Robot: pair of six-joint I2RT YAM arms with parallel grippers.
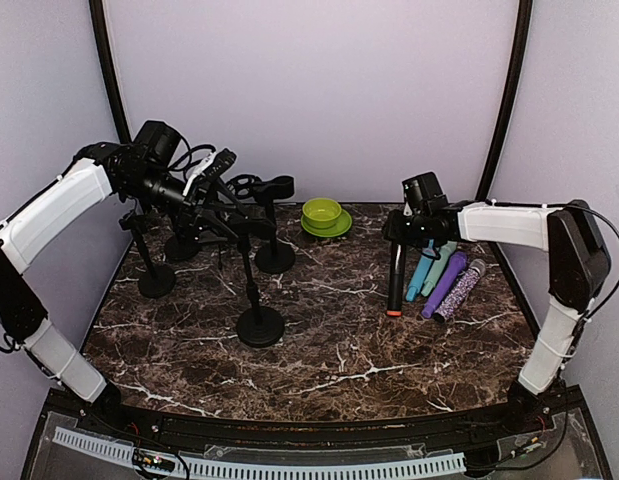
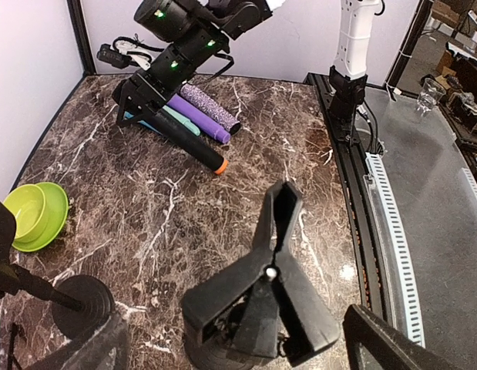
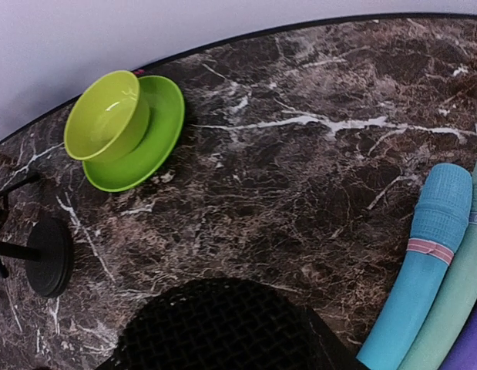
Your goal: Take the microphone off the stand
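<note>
Microphone: you have the black microphone (image 1: 395, 280) in your right gripper (image 1: 407, 238), on the right side of the table (image 1: 329, 350), with its orange end pointing down.
Right gripper: closed around the microphone's body.
Left gripper (image 2: 234, 320): spread wide and gripping nothing, at the far left.
Stand clip (image 2: 273, 254): it sits between your left fingers (image 2: 99, 343), with its prongs spread.
Microphone to clip: well apart, on opposite sides of the table.
Neighbours: the microphone hangs just left of the blue microphone (image 3: 427, 247), teal microphone (image 3: 454, 308), purple microphone (image 1: 445, 285) and glitter microphone (image 1: 461, 290), which lie in a row.
Hard to tell: whether the orange end touches the marble.
Cut off: your right wrist view shows only the mesh head at its near edge, and the frame edge crops your left fingers.
Overlap: from above the stands (image 1: 260, 325) cross each other, so you cannot tell which base carries the clip.
</note>
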